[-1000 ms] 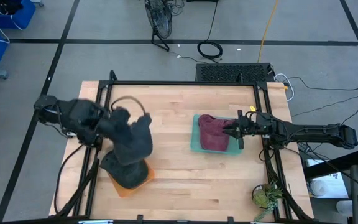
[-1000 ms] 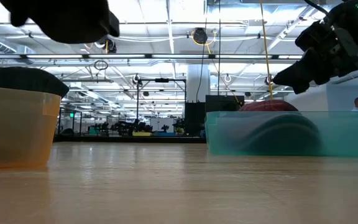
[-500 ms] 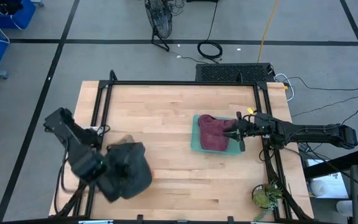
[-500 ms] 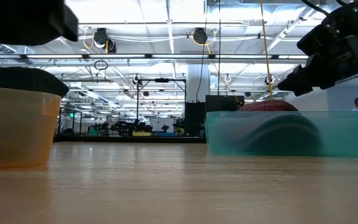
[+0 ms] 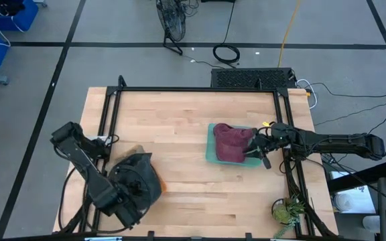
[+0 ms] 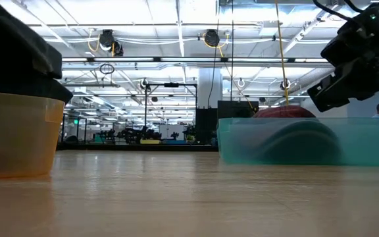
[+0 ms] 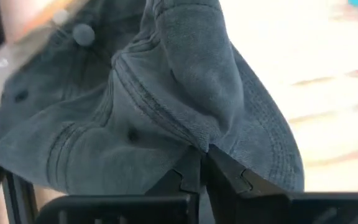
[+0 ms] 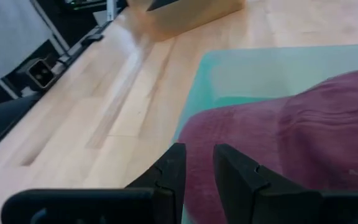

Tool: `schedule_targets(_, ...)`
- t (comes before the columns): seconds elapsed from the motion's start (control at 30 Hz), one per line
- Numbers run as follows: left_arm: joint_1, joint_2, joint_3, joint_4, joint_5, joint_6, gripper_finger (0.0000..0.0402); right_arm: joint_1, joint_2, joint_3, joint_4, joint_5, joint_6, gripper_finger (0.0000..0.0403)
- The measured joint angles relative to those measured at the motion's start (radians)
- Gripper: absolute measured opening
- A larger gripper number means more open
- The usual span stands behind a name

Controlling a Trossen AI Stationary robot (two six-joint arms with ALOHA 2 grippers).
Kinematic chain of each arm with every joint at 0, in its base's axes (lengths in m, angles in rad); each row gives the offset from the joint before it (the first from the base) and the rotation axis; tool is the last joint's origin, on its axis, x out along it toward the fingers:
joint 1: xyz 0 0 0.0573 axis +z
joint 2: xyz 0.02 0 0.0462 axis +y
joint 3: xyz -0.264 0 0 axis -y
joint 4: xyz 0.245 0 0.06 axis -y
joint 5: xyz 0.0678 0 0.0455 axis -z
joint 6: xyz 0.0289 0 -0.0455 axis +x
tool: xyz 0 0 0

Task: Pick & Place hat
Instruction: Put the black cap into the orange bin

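A dark grey hat (image 5: 141, 181) (image 7: 166, 93) hangs over the orange bin (image 6: 12, 135), near the table's near left edge. My left gripper (image 5: 127, 202) (image 7: 201, 163) is shut on it. The bin is almost covered from above; only an orange sliver (image 5: 161, 189) shows. In the low view a dark mass (image 6: 15, 52) reaches down to the bin's rim; I cannot tell whether it rests there. A maroon hat (image 5: 230, 142) (image 8: 303, 137) lies in the teal bin (image 5: 209, 155) at the right. My right gripper (image 5: 254, 148) (image 8: 197, 163) stands over the bin's right side, fingers a little apart, nothing between them. My left gripper pinches a fold of the grey hat's cloth at its stitched edge (image 7: 194, 146) between its two fingers. The fingers slant steeply down from the table's near left. The hat spreads beyond the fingers, crumpled and slack, over the orange bin.
Black frame rails (image 5: 106, 127) run along the table's left, far and right sides. A small plant (image 5: 287, 211) stands at the near right corner. Bare wood (image 5: 186, 187) lies between the two bins.
My left gripper has swung toward the table's near edge and gone down, rolling as it went, and has carried the grey hat from above the left middle of the table down over the orange bin. My right gripper has tipped downward over the teal bin.
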Motion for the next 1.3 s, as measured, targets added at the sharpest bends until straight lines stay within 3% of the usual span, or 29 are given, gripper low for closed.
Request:
schedule_targets(0.1, 0.02, 0.0, -0.06, 0.002, 0.01, 0.015, 0.0034, 0.024, 0.0, 0.0, 0.0, -0.004, 0.008, 0.0073)
schedule_targets(0.2, 0.041, 0.0, -0.135, 0.009, 0.103, 0.026, 0.0043, 0.054, 0.0, -0.014, 0.004, -0.004, 0.034, 0.0073)
schedule_targets(0.33, 0.055, -0.001, -0.216, 0.077, 0.104, 0.05, 0.0059, 0.089, 0.0, -0.049, 0.001, -0.005, 0.07, 0.0073)
schedule_targets(0.57, 0.096, -0.001, -0.235, 0.213, 0.098, 0.178, 0.0087, 0.122, 0.0, -0.075, 0.023, -0.003, 0.107, 0.0073)
schedule_targets(0.83, 0.13, 0.055, -0.25, 0.228, 0.12, 0.27, 0.0125, 0.152, 0.0, -0.08, 0.099, -0.003, 0.139, 0.0073)
schedule_targets(0.97, 0.133, 0.072, -0.234, 0.2, 0.155, 0.29, 0.0147, 0.152, 0.0, -0.08, 0.099, -0.004, 0.146, 0.0073)
schedule_targets(1.17, 0.107, 0.045, -0.066, 0.0, 0.048, 0.229, 0.0156, 0.152, 0.0, -0.08, 0.107, -0.003, 0.151, 0.0073)
schedule_targets(1.3, 0.102, 0.033, -0.029, 0.003, -0.021, 0.226, 0.0157, 0.152, 0.0, -0.08, 0.108, -0.003, 0.164, 0.0073)
